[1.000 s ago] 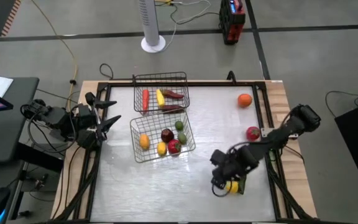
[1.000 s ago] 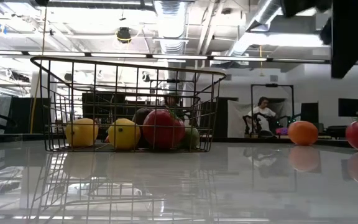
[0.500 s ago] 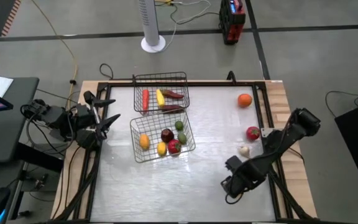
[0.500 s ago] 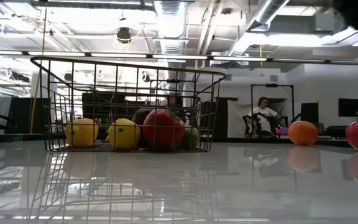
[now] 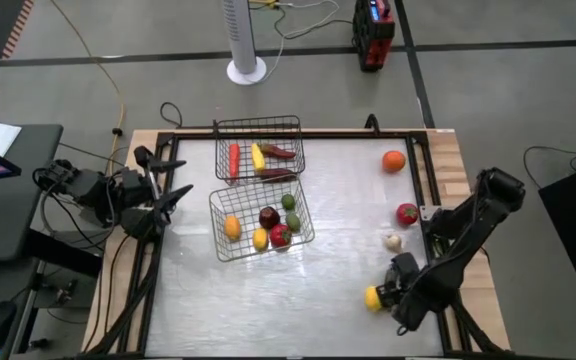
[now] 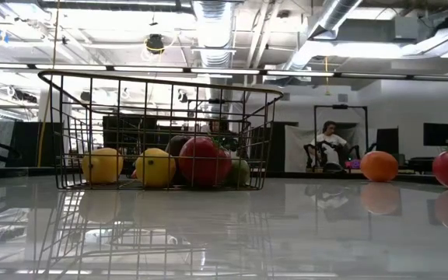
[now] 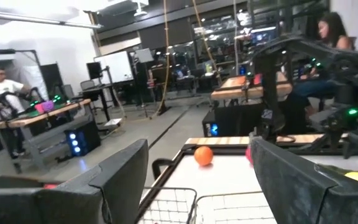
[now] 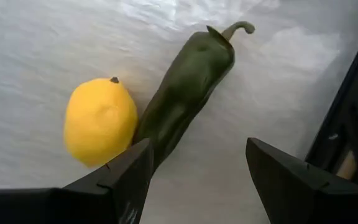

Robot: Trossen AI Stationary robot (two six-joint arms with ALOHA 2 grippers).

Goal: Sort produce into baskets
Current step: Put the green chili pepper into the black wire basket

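1. The right gripper (image 5: 400, 293) hangs over the near right corner of the table (image 5: 318, 300), its two dark fingers (image 8: 126, 180) spread wide with nothing between them and nothing touched.
2. Just ahead of those fingers lie a yellow lemon (image 8: 100, 121) and a long dark green pepper (image 8: 185, 93), side by side and touching.
3. The pepper lies flat on the table. Its long axis runs away from the right gripper at a slant, the curled stem end pointing away and the blunt end nearest the fingers.
4. The lemon rests with its small dark nub turned away from the gripper; from above it shows just beside the gripper, on the side toward the table's middle.
5. The left gripper (image 5: 173, 185) waits at the left edge of the table, fingers apart and empty, aimed toward the two grey wire-mesh baskets (image 5: 261, 222).
6. Farther from the right gripper, along the right side, sit a small pale piece (image 5: 393, 241), a red tomato (image 5: 406, 213) and an orange (image 5: 394, 160).
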